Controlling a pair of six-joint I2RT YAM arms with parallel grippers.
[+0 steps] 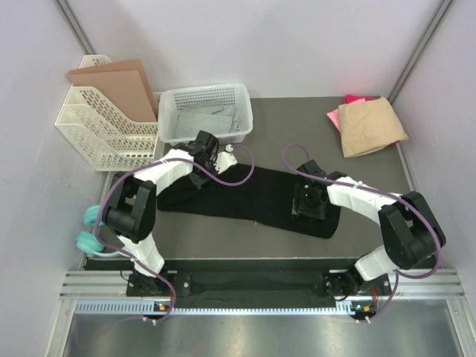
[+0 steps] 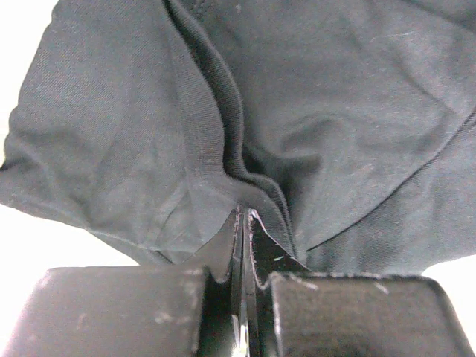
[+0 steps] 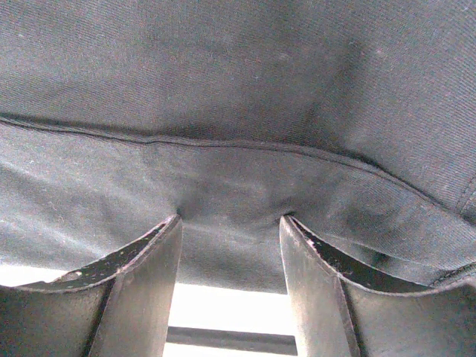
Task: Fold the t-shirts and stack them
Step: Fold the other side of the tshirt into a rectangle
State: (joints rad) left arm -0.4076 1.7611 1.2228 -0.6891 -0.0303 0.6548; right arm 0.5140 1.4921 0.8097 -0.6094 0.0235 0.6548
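Well, the white mesh basket [image 1: 172, 100] is sitting at the desk's far edge behind my left claw [image 2: 244, 219], which is pinching the black t-shirt [image 1: 245, 197] lying mid-desk; my right claw [image 3: 230, 219] is resting spread-jawed on its right end.

Black t-shirt [image 1: 249, 199] laid out lengthwise; tan [image 1: 370, 126] atop pink [image 1: 352, 99]

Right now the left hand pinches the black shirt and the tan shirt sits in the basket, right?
No. The tan shirt lies on the table's far right corner, not in the basket; the top view shows it. The left hand does pinch the black shirt.
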